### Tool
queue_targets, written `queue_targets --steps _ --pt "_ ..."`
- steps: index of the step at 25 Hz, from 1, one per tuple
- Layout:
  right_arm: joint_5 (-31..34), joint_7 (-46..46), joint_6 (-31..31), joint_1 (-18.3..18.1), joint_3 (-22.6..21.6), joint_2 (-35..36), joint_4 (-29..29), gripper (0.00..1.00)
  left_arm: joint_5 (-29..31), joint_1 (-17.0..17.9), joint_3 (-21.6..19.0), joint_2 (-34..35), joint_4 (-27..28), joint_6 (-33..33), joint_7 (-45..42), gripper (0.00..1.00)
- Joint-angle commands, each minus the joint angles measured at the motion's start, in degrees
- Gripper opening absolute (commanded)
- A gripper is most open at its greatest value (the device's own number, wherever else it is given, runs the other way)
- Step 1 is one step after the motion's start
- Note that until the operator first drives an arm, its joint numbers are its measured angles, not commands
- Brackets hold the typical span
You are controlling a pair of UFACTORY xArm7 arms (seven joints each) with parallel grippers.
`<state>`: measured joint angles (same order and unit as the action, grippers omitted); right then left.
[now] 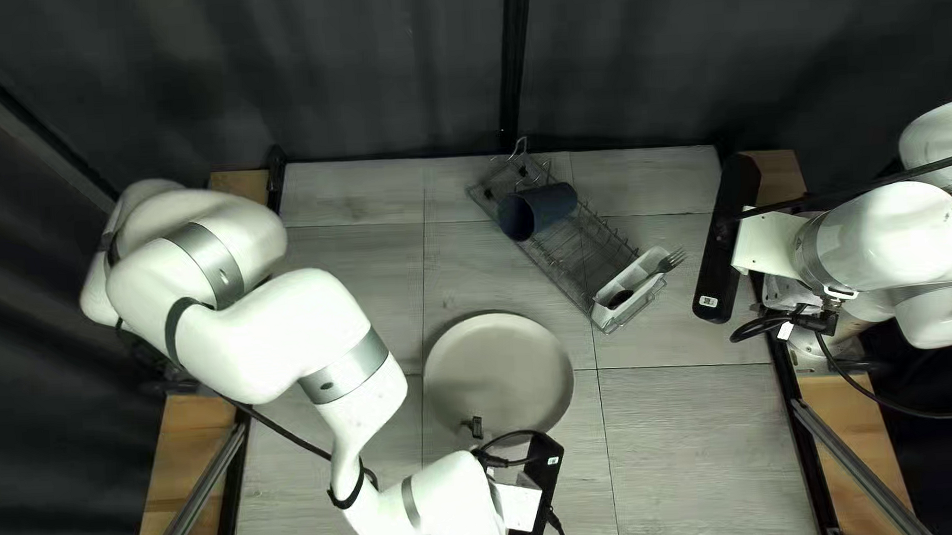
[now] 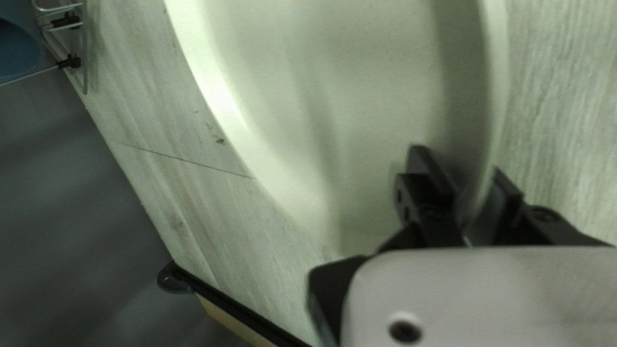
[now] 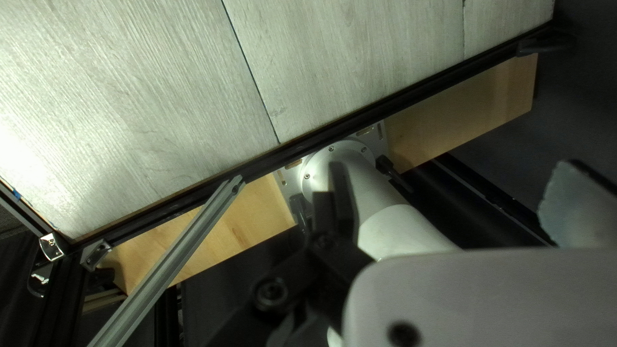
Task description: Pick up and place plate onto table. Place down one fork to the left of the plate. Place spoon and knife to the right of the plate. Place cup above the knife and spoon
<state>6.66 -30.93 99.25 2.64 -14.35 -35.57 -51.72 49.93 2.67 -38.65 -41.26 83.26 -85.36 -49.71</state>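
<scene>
The pale round plate [image 1: 498,372] lies flat on the table, just near of its middle. My left gripper [image 1: 476,426] reaches it from the near side. In the left wrist view its two fingers stand on either side of the plate's [image 2: 337,96] near rim, and the left gripper [image 2: 465,193] is open around that rim. A dark blue cup [image 1: 536,207] lies on its side in the wire rack [image 1: 581,246]. A fork [image 1: 667,259] sticks out of the white cutlery caddy [image 1: 628,288] at the rack's near end. My right gripper [image 1: 723,238] hangs open and empty at the table's right edge.
The rack runs slantwise from the far middle toward the right. Its corner [image 2: 62,48] and the blue cup [image 2: 14,53] show far ahead of the left gripper. The right wrist view shows the table's edge and my right arm's base [image 3: 366,193].
</scene>
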Motion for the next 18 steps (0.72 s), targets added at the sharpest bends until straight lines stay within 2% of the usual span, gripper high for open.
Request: queue_targets --steps 1,4,9,10,12,13,14,15,18 --pt "0.00 0.00 0.00 0.00 0.00 0.00 0.00 1.00 -1.26 -2.02 -2.65 3.85 -2.47 3.11 1.22 1.00" --pt "0.00 0.00 0.00 0.00 0.00 0.00 0.00 1.00 -3.69 -5.46 -5.14 7.96 -5.47 6.44 3.25 1.00" --pt "0.00 0.00 0.00 0.00 0.00 0.00 0.00 1.00 -14.12 -18.21 -10.21 25.29 -18.70 16.73 11.07 1.00" --pt "0.00 0.00 0.00 0.00 0.00 0.00 0.00 1.00 -18.48 -21.50 -10.32 31.49 -22.41 20.17 15.02 1.00" --pt "0.00 0.00 0.00 0.00 0.00 0.00 0.00 1.00 -24.22 -24.06 -8.71 39.08 -26.32 24.05 20.88 1.00" --pt "0.00 0.00 0.00 0.00 0.00 0.00 0.00 1.00 -27.81 -24.74 -6.25 43.94 -28.48 26.26 25.22 1.00" --pt "0.00 0.00 0.00 0.00 0.00 0.00 0.00 1.00 -29.22 -24.82 -4.83 46.00 -29.42 27.20 27.25 1.00" --pt "0.00 0.00 0.00 0.00 0.00 0.00 0.00 1.00 -31.50 -25.04 -1.26 50.29 -31.40 29.38 31.96 1.00" --pt "0.00 0.00 0.00 0.00 0.00 0.00 0.00 1.00 -29.80 -26.97 4.41 54.43 -34.82 36.28 38.56 1.00"
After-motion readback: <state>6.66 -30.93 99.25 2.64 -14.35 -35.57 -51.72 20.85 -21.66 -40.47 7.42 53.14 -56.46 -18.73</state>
